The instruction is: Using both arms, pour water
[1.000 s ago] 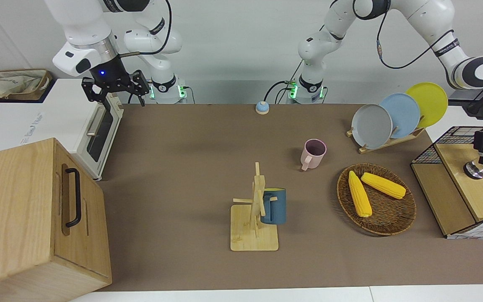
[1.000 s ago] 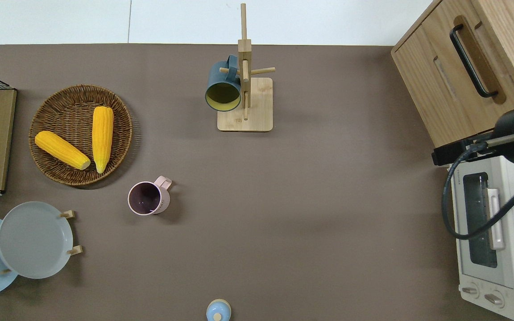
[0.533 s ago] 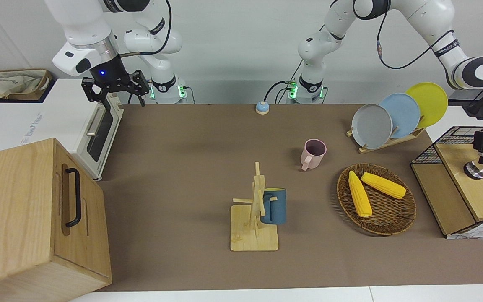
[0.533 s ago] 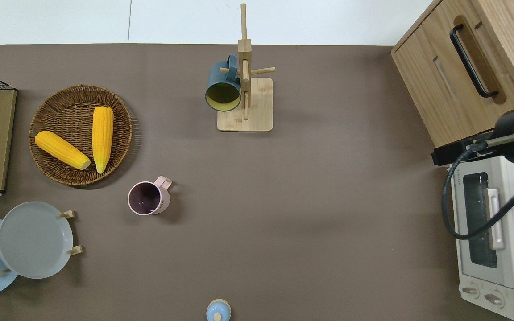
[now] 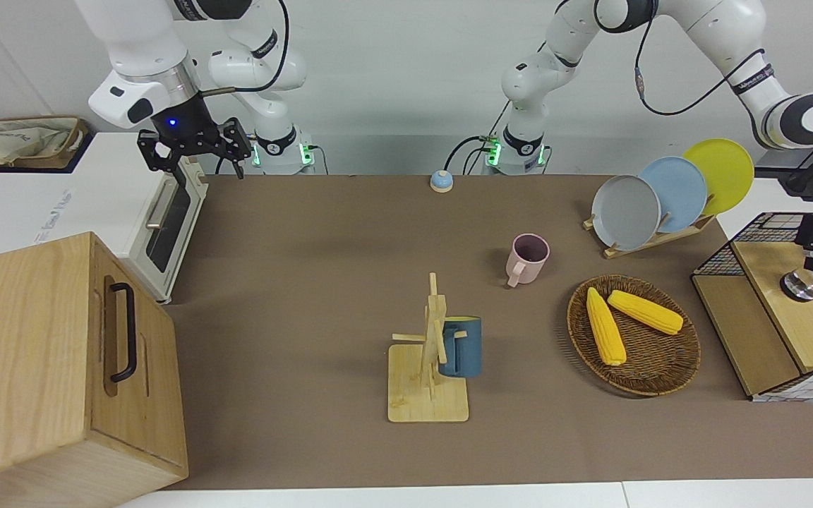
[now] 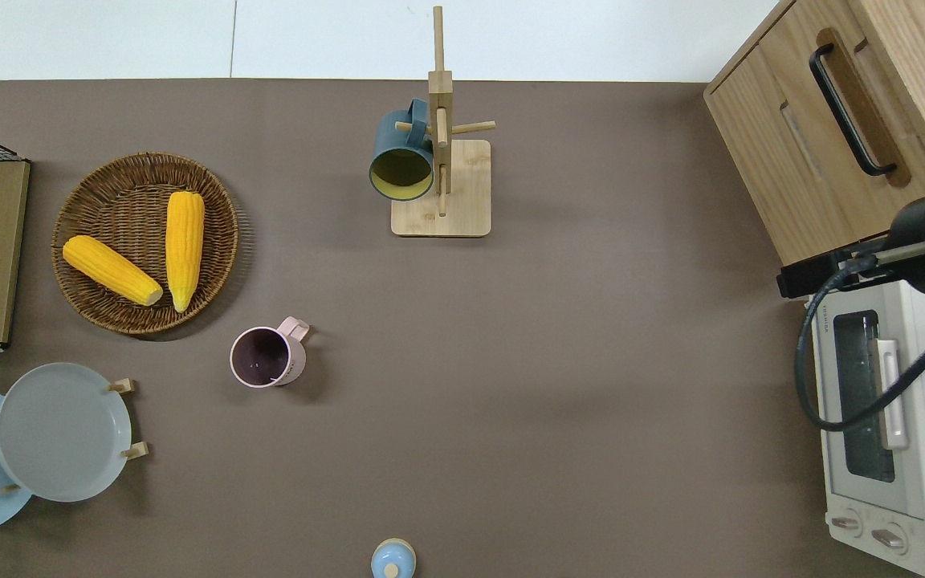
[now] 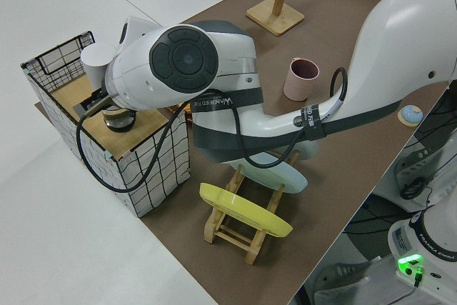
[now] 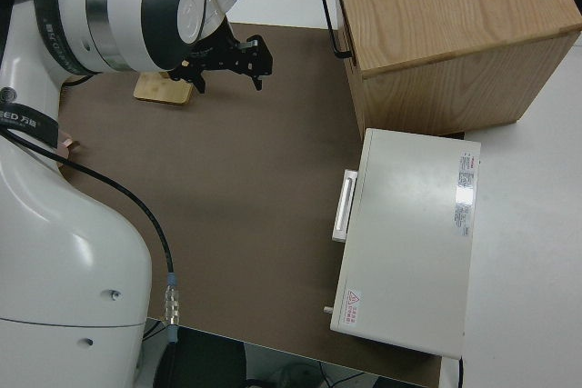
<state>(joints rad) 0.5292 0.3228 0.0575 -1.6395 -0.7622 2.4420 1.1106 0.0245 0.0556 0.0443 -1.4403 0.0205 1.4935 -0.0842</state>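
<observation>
Both arms reach out to opposite ends of the table (image 5: 308,233): the right arm (image 5: 138,63) holds the right gripper (image 5: 195,164) in the air with its fingers spread wide and nothing between them. From overhead it is over the gap where the wooden cabinet (image 6: 800,120) meets the toaster oven (image 6: 872,417). The left arm (image 5: 752,70) holds the left gripper (image 5: 812,262) just above a small round metal-topped thing (image 5: 799,284) on the wooden board of the wire crate (image 5: 766,229) at the left arm's end; whether its fingers are apart I cannot tell. A wide bare stretch of table lies between the toaster oven and the pink mug (image 5: 528,258). The woven basket (image 5: 660,374) with two corn cobs (image 5: 605,326) is near the crate. The plate rack (image 5: 650,240) is nearer to the robots than it. The mug stand (image 5: 426,395), a blue mug (image 5: 464,349) hung on it, is close to the table's far edge
</observation>
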